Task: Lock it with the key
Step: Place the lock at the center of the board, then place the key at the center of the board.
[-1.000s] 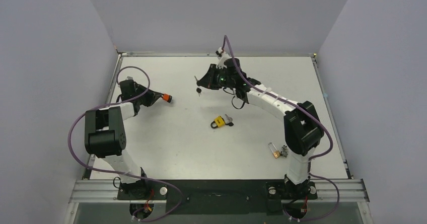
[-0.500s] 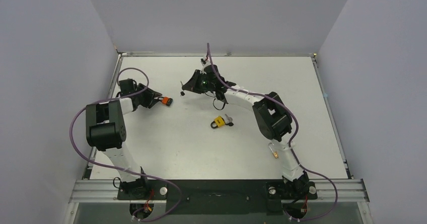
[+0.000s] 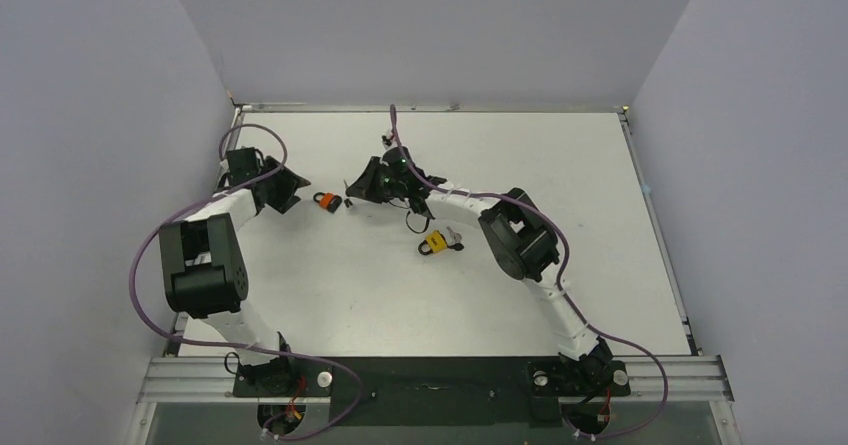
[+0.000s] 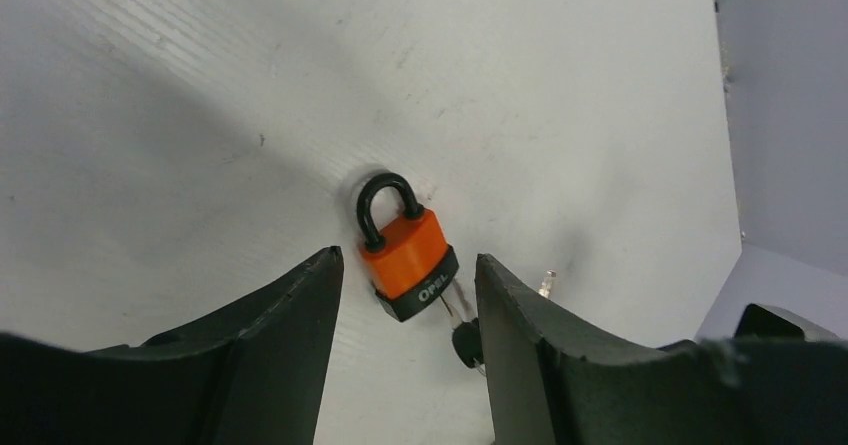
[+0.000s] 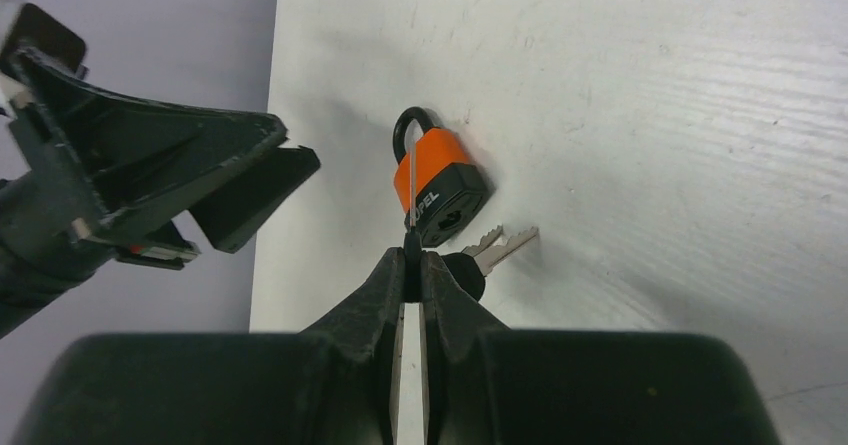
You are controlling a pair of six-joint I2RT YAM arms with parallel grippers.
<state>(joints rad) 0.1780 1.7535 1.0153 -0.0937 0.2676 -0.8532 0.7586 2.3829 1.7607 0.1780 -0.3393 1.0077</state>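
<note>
An orange padlock (image 3: 325, 201) with a black shackle (image 4: 388, 200) lies flat on the white table (image 3: 560, 165). My left gripper (image 4: 408, 265) is open, its fingers (image 4: 300, 315) on either side of the padlock (image 4: 405, 250) without touching it. My right gripper (image 5: 412, 257) is shut on the black head of a key (image 5: 411, 245). The key's blade points up and toward the table's back, not at the padlock. It is not inserted. Spare keys (image 5: 503, 243) on the same ring rest on the table beside it.
A yellow padlock (image 3: 433, 242) with its own keys lies just right of the table's middle, near the right arm's elbow (image 3: 515, 230). The two grippers face each other closely at the back left. Grey walls surround the table.
My left gripper has opened, let the orange padlock down onto the table and drawn back a little. The right arm has swung left, bringing the key up to the padlock.
</note>
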